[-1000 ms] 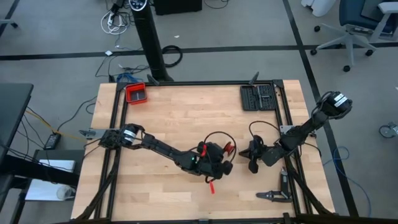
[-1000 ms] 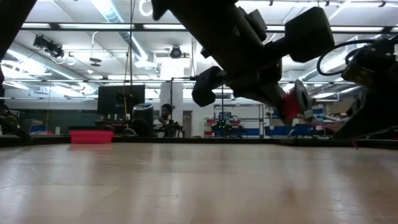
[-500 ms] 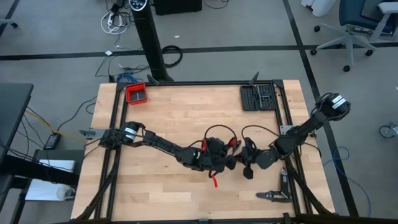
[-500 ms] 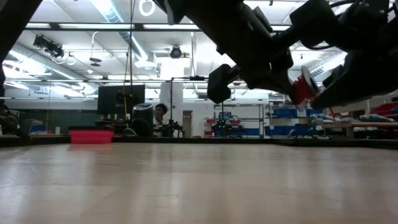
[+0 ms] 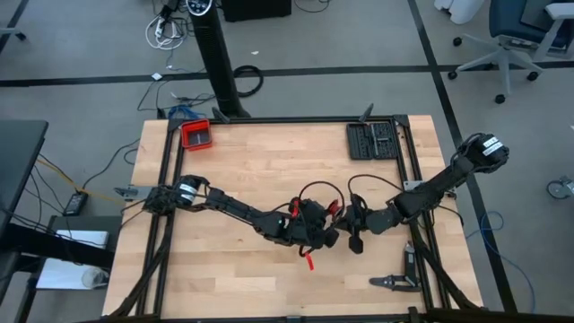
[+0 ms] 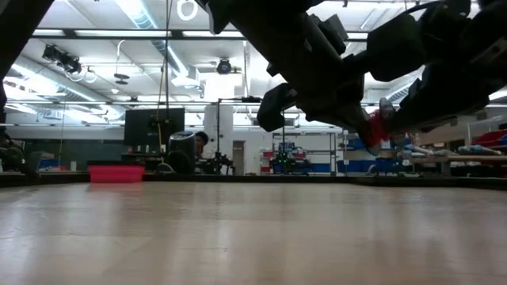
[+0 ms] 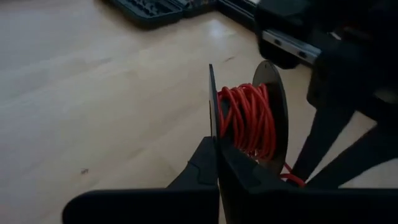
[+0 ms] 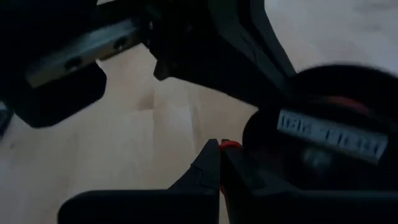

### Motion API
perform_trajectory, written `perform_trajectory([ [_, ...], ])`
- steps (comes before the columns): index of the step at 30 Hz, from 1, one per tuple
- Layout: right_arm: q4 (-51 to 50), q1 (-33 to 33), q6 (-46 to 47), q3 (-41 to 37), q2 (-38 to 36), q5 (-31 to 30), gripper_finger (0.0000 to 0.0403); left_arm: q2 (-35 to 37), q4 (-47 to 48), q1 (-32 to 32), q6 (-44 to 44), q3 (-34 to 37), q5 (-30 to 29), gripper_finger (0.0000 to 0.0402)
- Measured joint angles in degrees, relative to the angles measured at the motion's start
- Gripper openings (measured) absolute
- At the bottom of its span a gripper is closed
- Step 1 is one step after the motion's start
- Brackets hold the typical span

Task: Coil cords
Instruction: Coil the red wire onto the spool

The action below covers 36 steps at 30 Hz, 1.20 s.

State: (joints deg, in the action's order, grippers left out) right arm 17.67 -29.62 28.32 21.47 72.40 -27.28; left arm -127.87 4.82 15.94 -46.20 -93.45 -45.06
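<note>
At the light wooden table's (image 5: 251,161) centre, toward five o'clock, the left gripper (image 5: 330,235) clenches a black spool (image 7: 268,118) wound with thin red cord (image 7: 249,119); the right gripper (image 5: 352,240), at its three o'clock, pinches the cord's end.

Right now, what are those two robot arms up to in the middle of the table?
They are winding a thin red cord onto a small black spool. The left claw is shut on the spool's flange, holding it above the wooden table. The right claw has come in close beside it and is shut on a bit of the red cord next to the spool. A red tray and a dark tool case sit untouched at the far edge.
</note>
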Motion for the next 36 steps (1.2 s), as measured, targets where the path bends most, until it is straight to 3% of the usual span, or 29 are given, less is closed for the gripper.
perform_trajectory([
  [7, 1.3, 4.9, 0.1, 0.0, 0.0, 8.6, 0.0, 0.0, 1.1, 0.0, 1.8, 0.0, 3.0, 0.0],
  [13, 6.5, 6.1, -1.5, 0.2, 0.0, 8.5, 0.0, 0.1, 1.1, 0.1, 2.3, 0.0, 3.0, 0.0],
  [22, 2.2, 6.1, -3.1, 2.5, -0.2, 5.6, 0.0, 0.2, 3.8, 0.6, 2.6, 0.0, 2.5, 0.0],
  [28, -2.8, 6.0, -3.0, 2.6, -4.3, 7.1, 0.0, 0.2, 6.5, 1.5, 2.5, -0.1, 3.0, 0.0],
  [36, -13.0, 6.1, 0.0, 2.8, -9.8, 6.8, 0.0001, 0.2, 7.6, 1.6, 3.9, -0.1, 8.8, 0.0001],
])
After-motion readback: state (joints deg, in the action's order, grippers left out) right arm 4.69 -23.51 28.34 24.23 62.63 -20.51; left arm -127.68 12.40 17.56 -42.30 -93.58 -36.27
